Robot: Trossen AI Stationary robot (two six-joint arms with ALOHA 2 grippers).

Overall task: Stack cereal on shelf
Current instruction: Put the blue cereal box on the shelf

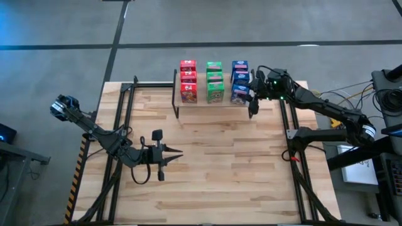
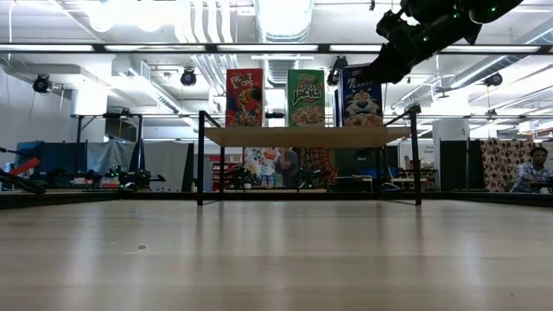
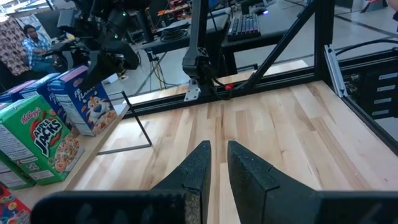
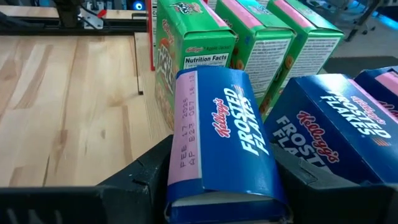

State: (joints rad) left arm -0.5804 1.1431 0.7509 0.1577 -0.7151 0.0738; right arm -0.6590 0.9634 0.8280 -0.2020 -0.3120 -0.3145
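The right tool is around a blue cereal box above the shelf (left tool clenched, idle).

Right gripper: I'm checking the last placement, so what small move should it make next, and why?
Probably close the fingers on the box. The right gripper has a blue cereal box between its fingers at the blue row's front on the shelf, beside the green boxes. Whether it rests on the plank is unclear. The left gripper waits shut over the table.
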